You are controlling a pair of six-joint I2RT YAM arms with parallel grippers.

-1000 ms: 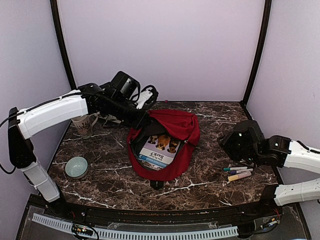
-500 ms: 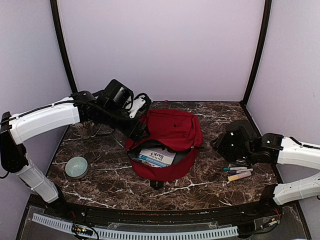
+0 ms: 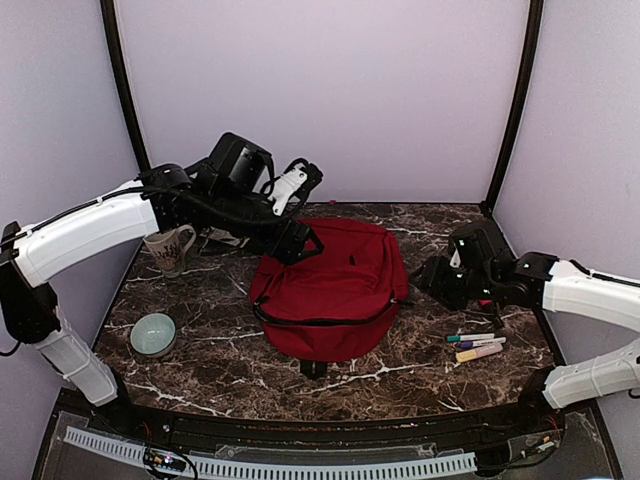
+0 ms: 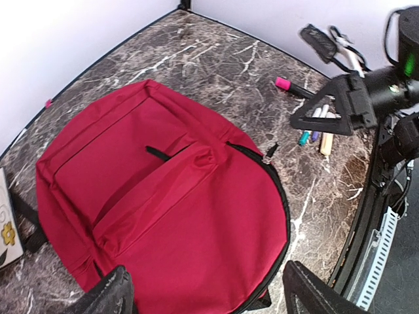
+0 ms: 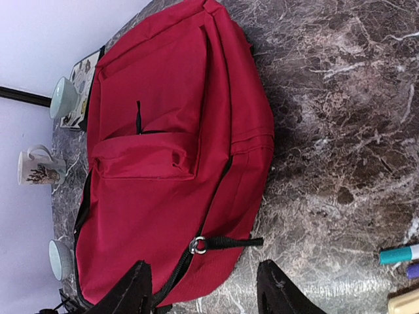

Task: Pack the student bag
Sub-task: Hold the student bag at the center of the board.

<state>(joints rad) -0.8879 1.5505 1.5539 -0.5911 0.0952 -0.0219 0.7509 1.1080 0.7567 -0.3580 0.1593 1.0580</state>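
The student bag (image 3: 330,290) is a big red backpack lying flat in the middle of the table, its flap down and a black zip line curving across its near part. My left gripper (image 3: 300,243) hangs open above the bag's far left edge; in the left wrist view its gripper (image 4: 209,294) has only red bag (image 4: 163,196) fabric below it. My right gripper (image 3: 430,278) stands open just right of the bag. In the right wrist view this gripper (image 5: 206,291) is a little short of the bag's (image 5: 157,150) black zipper pull (image 5: 226,243).
A patterned mug (image 3: 170,248) stands at the far left and a pale green bowl (image 3: 153,334) at the near left. Several markers (image 3: 478,345) lie near the right arm. A pink marker (image 4: 285,84) lies farther back on the right.
My left gripper opened and let go of the bag's flap. The flap fell over the book, which is now hidden. My right gripper moved left toward the bag and opened wider.
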